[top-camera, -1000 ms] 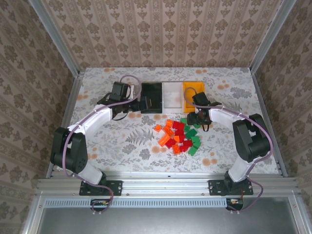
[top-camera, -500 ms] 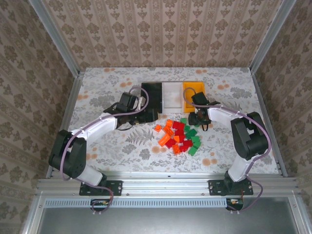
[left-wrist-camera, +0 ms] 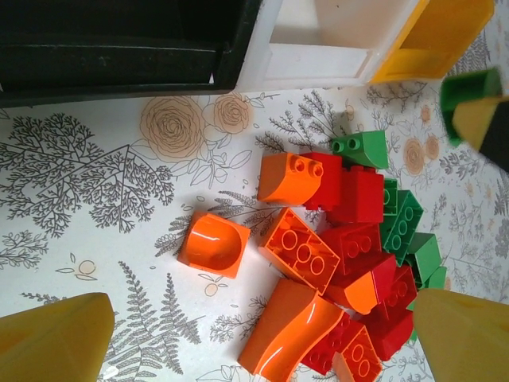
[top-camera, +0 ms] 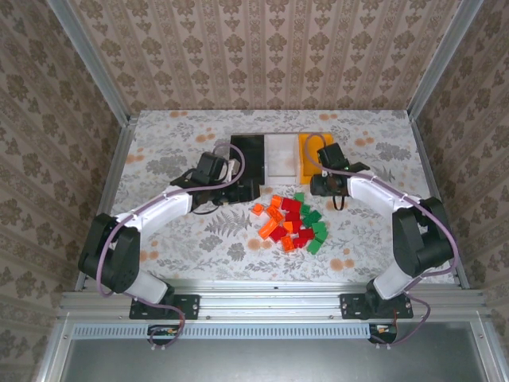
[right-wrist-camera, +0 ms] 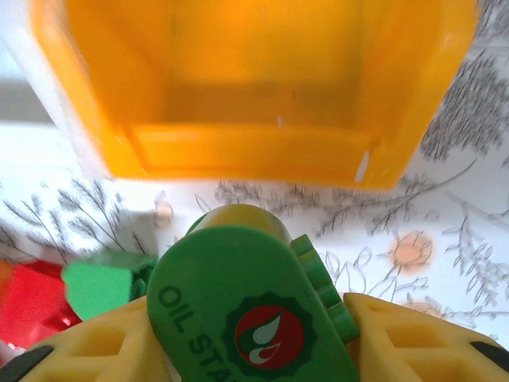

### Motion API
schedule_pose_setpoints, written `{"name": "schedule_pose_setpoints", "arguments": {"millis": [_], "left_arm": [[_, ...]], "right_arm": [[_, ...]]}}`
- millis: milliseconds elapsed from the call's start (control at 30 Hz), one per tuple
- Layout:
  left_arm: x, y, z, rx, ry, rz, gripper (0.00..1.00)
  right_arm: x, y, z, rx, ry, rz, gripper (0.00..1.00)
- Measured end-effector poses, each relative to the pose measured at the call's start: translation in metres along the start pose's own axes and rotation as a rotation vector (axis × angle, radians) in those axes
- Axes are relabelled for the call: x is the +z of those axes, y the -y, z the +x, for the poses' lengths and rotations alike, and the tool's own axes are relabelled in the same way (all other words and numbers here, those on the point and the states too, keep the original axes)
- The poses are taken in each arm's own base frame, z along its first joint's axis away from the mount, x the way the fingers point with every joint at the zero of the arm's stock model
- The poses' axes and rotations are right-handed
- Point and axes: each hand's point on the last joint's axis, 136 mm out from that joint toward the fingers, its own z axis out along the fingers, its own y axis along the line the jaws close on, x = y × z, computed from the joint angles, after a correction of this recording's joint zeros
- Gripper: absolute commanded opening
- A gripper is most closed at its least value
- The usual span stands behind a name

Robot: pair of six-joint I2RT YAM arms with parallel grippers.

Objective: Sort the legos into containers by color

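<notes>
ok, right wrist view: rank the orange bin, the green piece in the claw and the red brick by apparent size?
1. orange bin
2. green piece, though it sits right at the lens, which inflates it
3. red brick, cut off at the frame edge

Top view: bright, even, diffuse overhead light; faint soft shadows beneath the arms on the desk (top-camera: 159,131); sharp throughout.
Left wrist view: legos (left-wrist-camera: 318,247) crisp, white glare streaks on the curved orange pieces; fingers (left-wrist-camera: 56,338) of the left gripper (left-wrist-camera: 262,301) blurred at both sides.
Right wrist view: orange-yellow bin (right-wrist-camera: 254,151) smeared and soft, left edge washed out; green lego (right-wrist-camera: 223,270) near the lens sharper.
</notes>
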Motion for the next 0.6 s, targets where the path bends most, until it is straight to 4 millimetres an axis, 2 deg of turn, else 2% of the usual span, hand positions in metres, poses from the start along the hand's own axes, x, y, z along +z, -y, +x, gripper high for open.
{"name": "schedule_pose_setpoints", "arguments": {"millis": [133,200,300,400,600], "left_arm": [[0.004,0.002,0.010,0.035,-0.017,-0.048,0.97],[0.009,0.005,0.018,0.068,-0.036,-0.070,0.97],[0.013,0.008,0.029,0.091,-0.062,-0.092,0.97],[0.014,0.007,0.030,0.095,-0.059,-0.103,0.97],[0.016,-0.003,0.037,0.088,-0.071,-0.131,0.97]], "right_arm": [[-0.002,-0.005,-0.051,0.017,0.070,0.001,0.35],[0.005,-0.008,-0.076,0.020,0.094,0.008,0.36],[0.022,-0.010,-0.097,0.025,0.090,0.020,0.38],[0.041,-0.010,-0.106,0.027,0.063,0.032,0.39],[0.062,0.001,-0.094,0.035,-0.003,0.059,0.42]]}}
